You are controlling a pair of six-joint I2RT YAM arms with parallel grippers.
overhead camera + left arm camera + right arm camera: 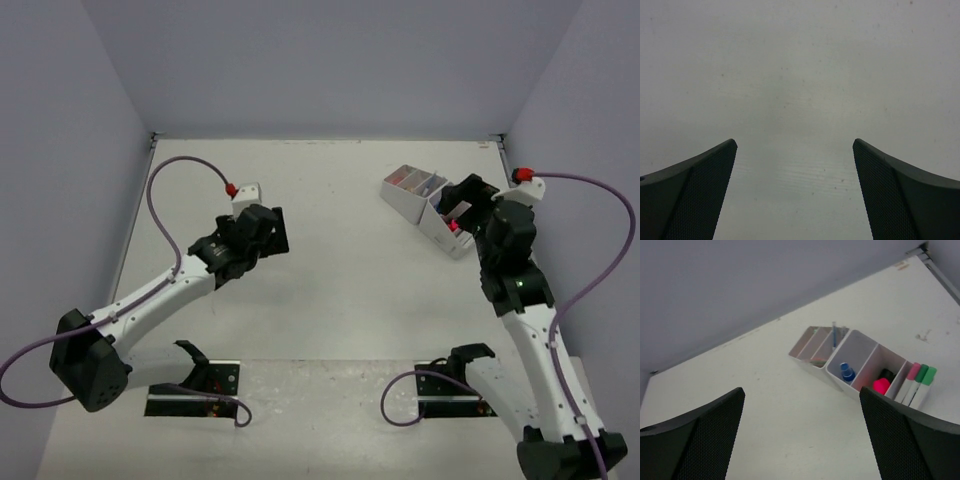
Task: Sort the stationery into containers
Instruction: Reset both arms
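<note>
White compartmented plastic organizer [860,347]; blue-capped small bottle [846,372]; pink- and green-capped highlighters [920,380]; black mesh-textured right hand [801,390]; off-white worktop [765,415].

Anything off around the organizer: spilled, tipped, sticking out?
Nothing stands out. The organizer stands upright, set at an angle on the table. The blue-capped bottle and highlighters sit inside their compartments, and nothing has spilled beside it.

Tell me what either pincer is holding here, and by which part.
Nothing is held. The left pincer stands open over the table; the right pincer is open and empty, near the organizer.
</note>
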